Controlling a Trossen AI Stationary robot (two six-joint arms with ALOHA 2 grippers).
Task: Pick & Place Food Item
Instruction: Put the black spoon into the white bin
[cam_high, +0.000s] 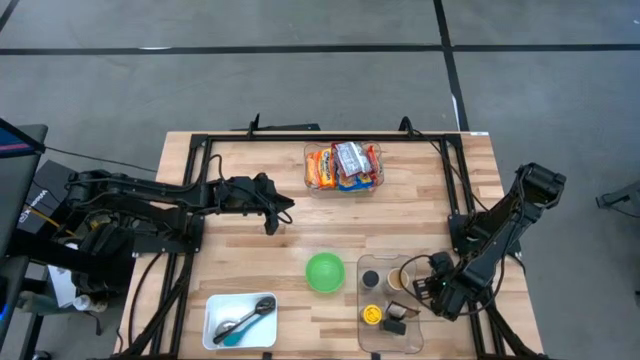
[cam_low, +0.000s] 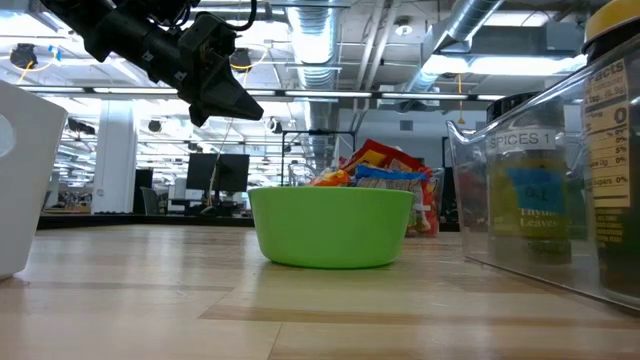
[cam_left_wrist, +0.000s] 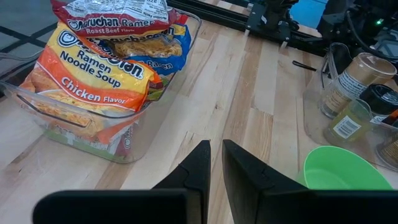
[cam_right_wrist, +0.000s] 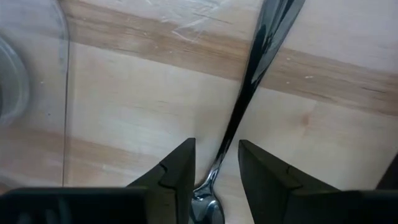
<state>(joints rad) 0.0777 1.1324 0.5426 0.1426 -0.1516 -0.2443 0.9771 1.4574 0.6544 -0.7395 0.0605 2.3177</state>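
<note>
Two claws: your left gripper (cam_high: 283, 214) hovers clenched, empty, approach step; ramen tub (cam_high: 343, 167) just ahead, right gripper (cam_right_wrist: 214, 165) part open around a spoon (cam_right_wrist: 249, 93).

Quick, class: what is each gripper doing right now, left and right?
Left gripper: nearly closed, holding nothing, above the table.
Right gripper: part open around a metal utensil's handle; grip cannot be told.

From directly overhead we look straight down on the whole table (cam_high: 330, 220). At tabletop height we look level across the wood, very near the green bowl (cam_low: 331, 226). From the left wrist we look forward and down at the noodle packets (cam_left_wrist: 99, 68) and that same bowl, seen overhead too. The right wrist camera sits close above the wood, facing a metal handle (cam_right_wrist: 249, 87)
</note>
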